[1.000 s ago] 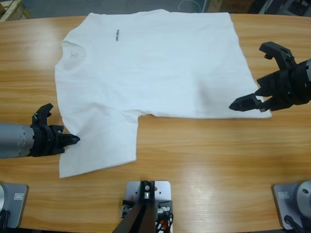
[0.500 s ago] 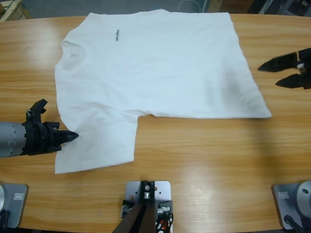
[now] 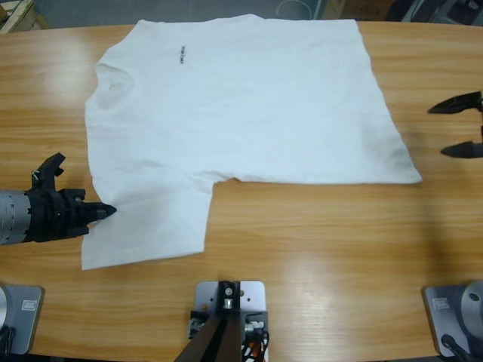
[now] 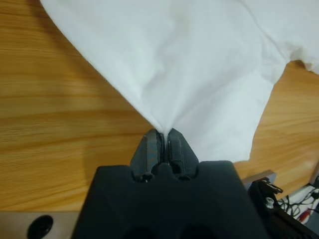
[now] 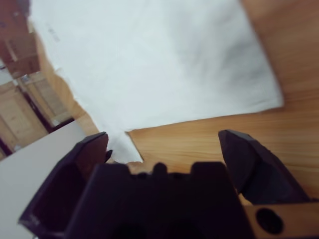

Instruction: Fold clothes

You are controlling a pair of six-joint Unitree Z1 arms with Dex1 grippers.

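A plain white cotton T-shirt (image 3: pixel 234 105) lies flat on the long wooden surface (image 3: pixel 317 249), bare wood toward 6 o'clock. At 9 o'clock the left tool (image 3: pixel 102 212) pinches a sleeve edge; at 3 o'clock the right tool (image 3: pixel 458 127), half cut off, gapes empty.

We see only the two black jaw tips of the right gripper (image 3: pixel 462 126) in the high view; its arm is cut off by the edge. The small dark printed mark (image 3: pixel 182 54) on the plain white cotton T-shirt (image 3: pixel 241 113) is perhaps lettering, too small to read.
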